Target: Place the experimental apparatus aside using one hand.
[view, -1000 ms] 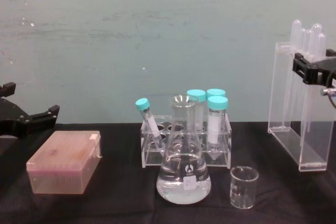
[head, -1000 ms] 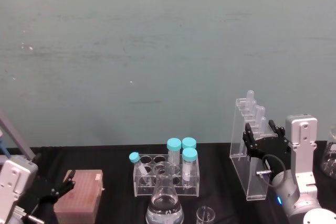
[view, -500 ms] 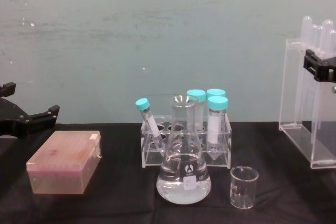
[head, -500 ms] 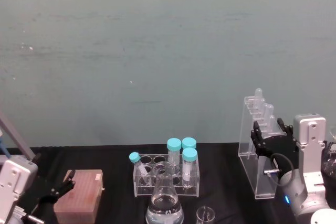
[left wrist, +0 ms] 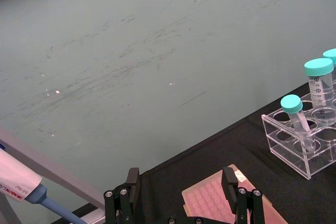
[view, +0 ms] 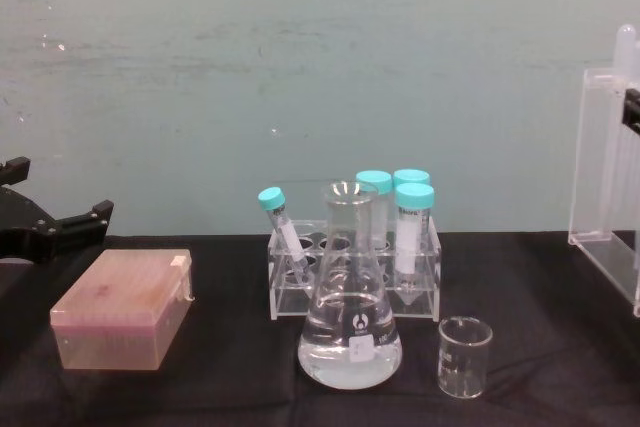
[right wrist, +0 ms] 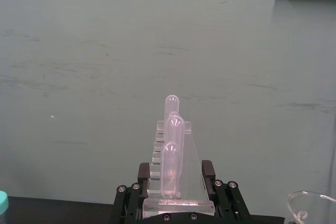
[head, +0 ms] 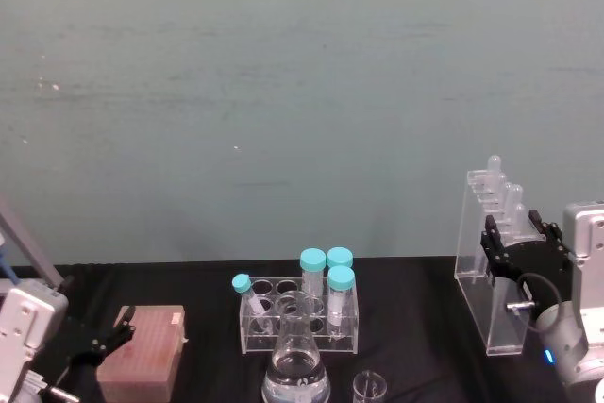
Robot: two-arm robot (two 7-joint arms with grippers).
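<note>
1. Chest view, right edge: acrylic stand [view: 600, 167], clear, tall and upright, with long tubes [view: 626, 42] rising above its top. It stands at the far right of the black table [view: 230, 372], well apart from the other glassware. Whether its base touches the table cannot be told.
2. Right gripper [head: 512, 235]: black, two-fingered, on a silver arm with a blue light. It pinches the upper part of the acrylic stand, one finger against each broad face.
3. Conical flask [view: 350, 332]: large and upright, near the front at the middle of the table, holding clear liquid in its lower part.
4. Beaker [view: 465, 357]: small, clear and upright, just right of the conical flask and apart from it.
5. Tube rack [view: 352, 292]: clear, behind the conical flask. It carries three upright capped tubes [view: 413, 199] with teal lids on its right side and one leaning tube on its left.
6. Pink box [view: 125, 309]: lidded and translucent, on the left of the table.
7. Left gripper [left wrist: 180, 179]: black, fingers spread wide, holding nothing. It hangs at the far left, just beside the pink box.
8. Pipette [left wrist: 21, 188]: white body with a blue collar, left of the left gripper.
9. Glass vessel [right wrist: 312, 208]: a clear rim, right of the acrylic stand.
10. Wall [head: 283, 92]: plain green, behind the table.
</note>
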